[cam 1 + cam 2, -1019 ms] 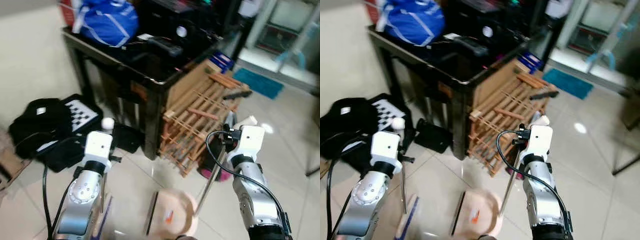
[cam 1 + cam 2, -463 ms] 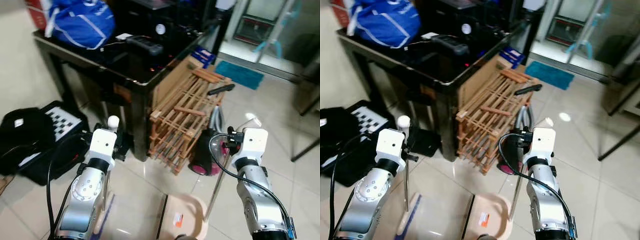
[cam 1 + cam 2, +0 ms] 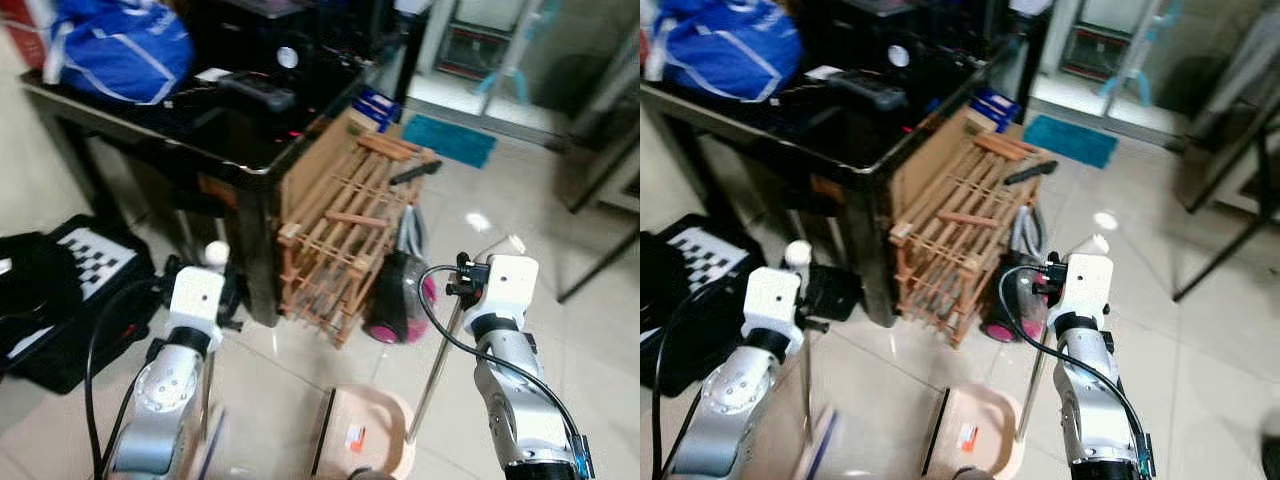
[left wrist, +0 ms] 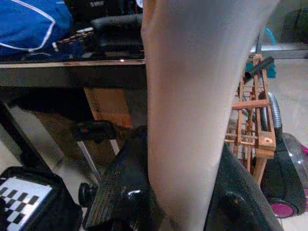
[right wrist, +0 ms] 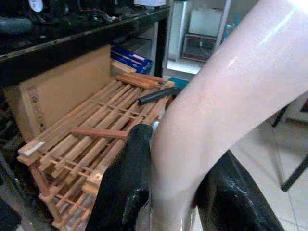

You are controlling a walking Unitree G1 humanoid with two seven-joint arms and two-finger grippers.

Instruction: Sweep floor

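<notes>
Left gripper [image 4: 178, 211] pinches the broom handle [image 4: 192, 96], right gripper [image 5: 173, 202] pinches the dustpan handle [image 5: 226, 91]; dustpan [image 3: 365, 445] sits on floor, contents unclear.

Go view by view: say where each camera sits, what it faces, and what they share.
Left eye, right eye: head, looking down at the black table, wooden rack and dustpan; both silver arms show.
Left wrist: along the left gripper, shut on a pale broom handle.
Right wrist: along the right gripper, shut on the dustpan handle.
All share the rack.
</notes>
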